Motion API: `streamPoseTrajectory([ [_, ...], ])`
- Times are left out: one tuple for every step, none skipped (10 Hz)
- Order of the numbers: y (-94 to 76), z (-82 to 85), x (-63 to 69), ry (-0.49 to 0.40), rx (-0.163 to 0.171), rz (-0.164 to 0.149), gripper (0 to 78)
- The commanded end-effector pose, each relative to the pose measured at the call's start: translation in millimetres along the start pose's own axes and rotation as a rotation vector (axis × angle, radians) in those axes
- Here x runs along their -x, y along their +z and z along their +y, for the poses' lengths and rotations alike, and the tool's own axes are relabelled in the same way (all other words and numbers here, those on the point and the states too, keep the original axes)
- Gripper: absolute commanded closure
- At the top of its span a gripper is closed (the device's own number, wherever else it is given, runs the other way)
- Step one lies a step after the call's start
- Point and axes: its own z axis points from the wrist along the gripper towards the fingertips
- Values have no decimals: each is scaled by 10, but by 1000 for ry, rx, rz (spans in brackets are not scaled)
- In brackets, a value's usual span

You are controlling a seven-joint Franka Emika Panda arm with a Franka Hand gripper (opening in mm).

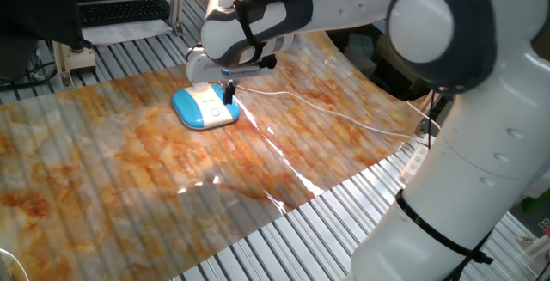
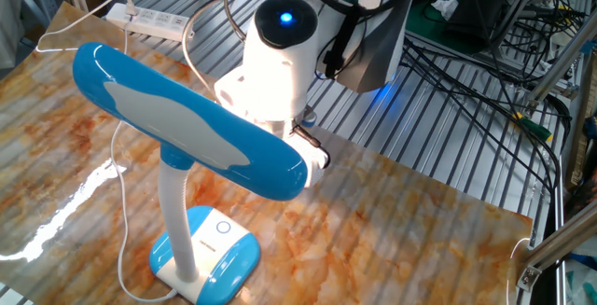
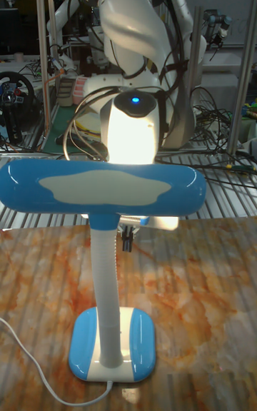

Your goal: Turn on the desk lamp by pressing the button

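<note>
A: Hand (image 1: pixel 229 92) status?

B: Dark fingertips hang well above the table, higher than the lamp base (image 1: pixel 206 108). They don't touch it. In the tall fixed view the tips (image 3: pixel 127 238) poke out under the lamp head, beside the stem. The fingers are shut.

A: Wrist?

B: White wrist housing with a lit blue dot (image 2: pixel 284 13) directly behind the lamp head, brightly lit.

A: Lamp position?

B: Desk lamp (image 2: pixel 191 128) stands upright on the orange marbled sheet (image 1: pixel 129 169) covering the table (image 1: pixel 344 208). Base is white on top with a blue edge, and a round button (image 2: pixel 222 229) shows on it. Slim white stem (image 3: pixel 105 290) rises from the base; flat blue-white head (image 3: pixel 100 186) is level above.

A: Cord?

B: Thin white cord (image 1: pixel 344 118) runs from the base to the right across the sheet. A white power strip (image 2: pixel 154 22) lies at the far left on the slatted metal.
</note>
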Motion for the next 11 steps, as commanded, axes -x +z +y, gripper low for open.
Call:
streamPoseTrajectory([
  [-108, 71, -92, 18, 5, 18, 776],
  [-106, 70, -88, 15, 3, 23, 776],
  [-91, 69, -73, 15, 3, 25, 776],
  [-86, 66, -65, 14, 3, 26, 776],
  [-86, 66, -65, 13, 3, 24, 776],
  [-86, 66, -65, 10, -6, 18, 776],
  [-86, 66, -65, 10, -8, 17, 776],
  [-86, 66, -65, 4, -8, 17, 776],
  [-86, 66, -65, -1, -8, 18, 776],
  [-86, 66, -65, -12, -7, 13, 776],
  [-86, 66, -65, -14, -5, 12, 776],
])
